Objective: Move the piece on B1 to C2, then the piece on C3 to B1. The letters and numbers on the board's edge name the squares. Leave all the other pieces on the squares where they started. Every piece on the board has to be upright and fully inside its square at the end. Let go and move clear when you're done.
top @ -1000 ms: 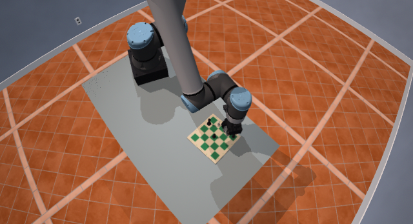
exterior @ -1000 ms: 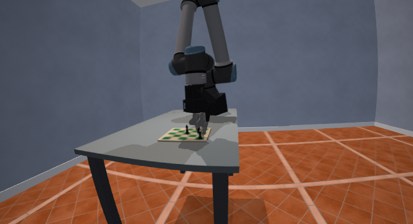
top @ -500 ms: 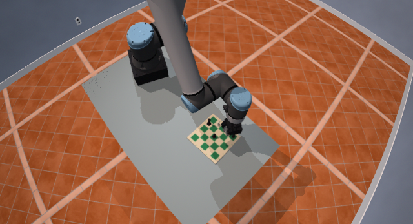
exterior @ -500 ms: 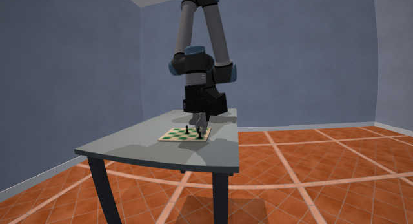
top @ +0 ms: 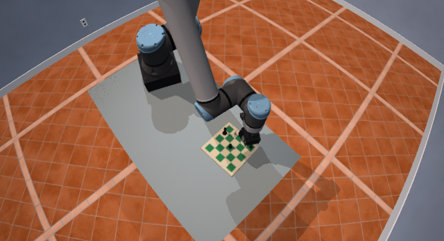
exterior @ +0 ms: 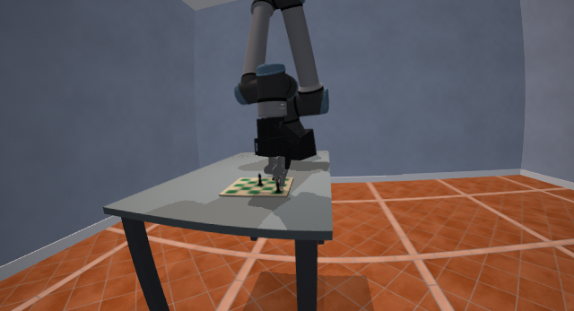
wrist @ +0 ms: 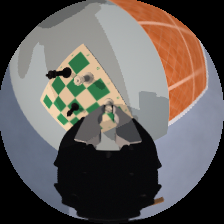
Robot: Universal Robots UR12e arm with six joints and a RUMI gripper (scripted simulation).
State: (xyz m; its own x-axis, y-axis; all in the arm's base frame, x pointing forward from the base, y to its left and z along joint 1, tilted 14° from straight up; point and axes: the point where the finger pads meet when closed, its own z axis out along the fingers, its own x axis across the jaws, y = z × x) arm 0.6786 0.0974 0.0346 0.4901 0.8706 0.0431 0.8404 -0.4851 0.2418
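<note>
The small green-and-cream board (top: 231,149) lies on the grey table; it also shows in the side view (exterior: 256,186) and the wrist view (wrist: 80,90). My gripper (top: 250,141) is low over the board's edge square nearest the arm's wrist. In the wrist view the fingers are shut on a pale piece (wrist: 109,105). I cannot tell whether it touches the board. A black piece (top: 225,131) stands at the far corner, a pale piece (top: 235,133) beside it, and another black piece (top: 229,146) near the middle.
The robot's base (top: 157,65) stands at the table's far end. The board sits close to the table's right edge (top: 277,140). The arm's elbow (top: 229,98) hangs above the board's far side.
</note>
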